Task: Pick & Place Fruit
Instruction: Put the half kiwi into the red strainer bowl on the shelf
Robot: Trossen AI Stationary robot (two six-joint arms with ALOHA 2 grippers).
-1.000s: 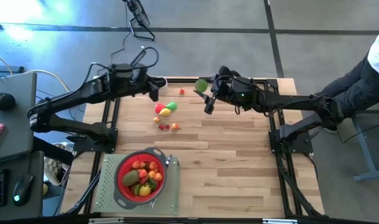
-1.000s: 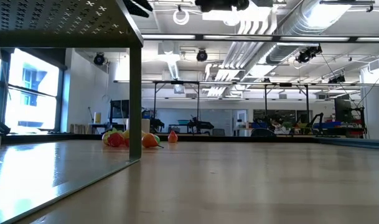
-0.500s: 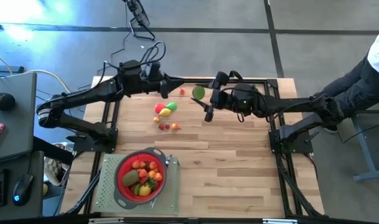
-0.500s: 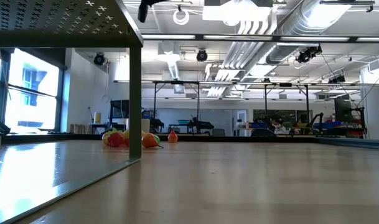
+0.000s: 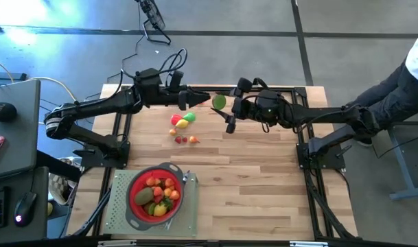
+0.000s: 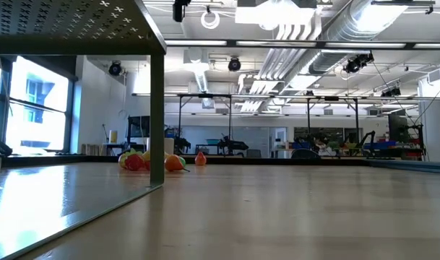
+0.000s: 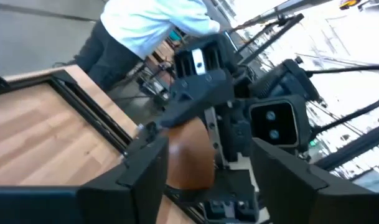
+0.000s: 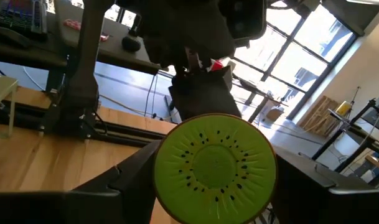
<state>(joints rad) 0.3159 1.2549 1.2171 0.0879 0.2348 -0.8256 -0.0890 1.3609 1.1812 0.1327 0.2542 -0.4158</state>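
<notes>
Pale wooden worktop (image 5: 263, 178) carries the work, its far edge under both arms. Right gripper (image 5: 224, 104) has its jaws closed on a kiwi half (image 8: 213, 168), held aloft; left gripper (image 5: 203, 100) faces it with jaws parted, the brown skin (image 7: 188, 155) between its fingers (image 7: 139, 168) and apparently ungripped. This looks like a handover: close squarely before the right lets go. Loose fruits (image 5: 182, 121) lie below; the red strainer (image 5: 155, 192) sits at the near edge.

Light wood table (image 5: 263, 178); loose fruit cluster (image 5: 183, 121) sits just below the left claw (image 5: 207, 100), grey mat (image 5: 119, 206) well nearer the front edge.
</notes>
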